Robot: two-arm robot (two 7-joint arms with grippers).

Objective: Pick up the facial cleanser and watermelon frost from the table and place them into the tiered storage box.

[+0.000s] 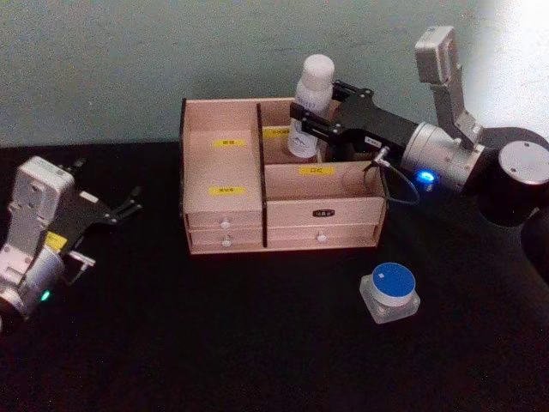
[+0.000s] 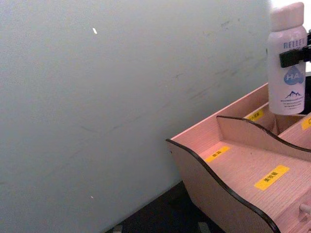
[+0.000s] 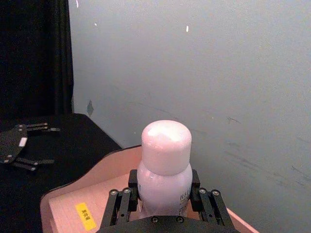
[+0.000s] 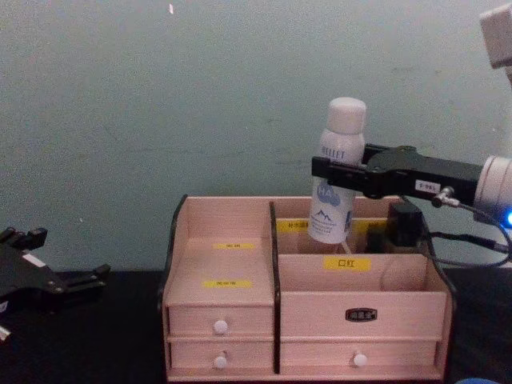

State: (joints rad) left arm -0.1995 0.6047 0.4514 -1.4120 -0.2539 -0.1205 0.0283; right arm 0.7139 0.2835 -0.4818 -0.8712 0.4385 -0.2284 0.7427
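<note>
I've got the right gripper (image 1: 309, 120) clamped on the facial cleanser (image 1: 313, 94), upright with its base just inside the tiered storage box's (image 1: 221, 165) rear right compartment, so I'd lower and release next; the watermelon frost (image 1: 390, 290) sits in front of the box's right front corner, and the left gripper (image 1: 120, 209) is spread, parked left.

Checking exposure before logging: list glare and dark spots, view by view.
Head view: the black table swallows shadows, and there is bright glare in the upper right corner. Right wrist view: the facial cleanser has a washed-out cap. Chest view: even light on the tiered storage box.
</note>
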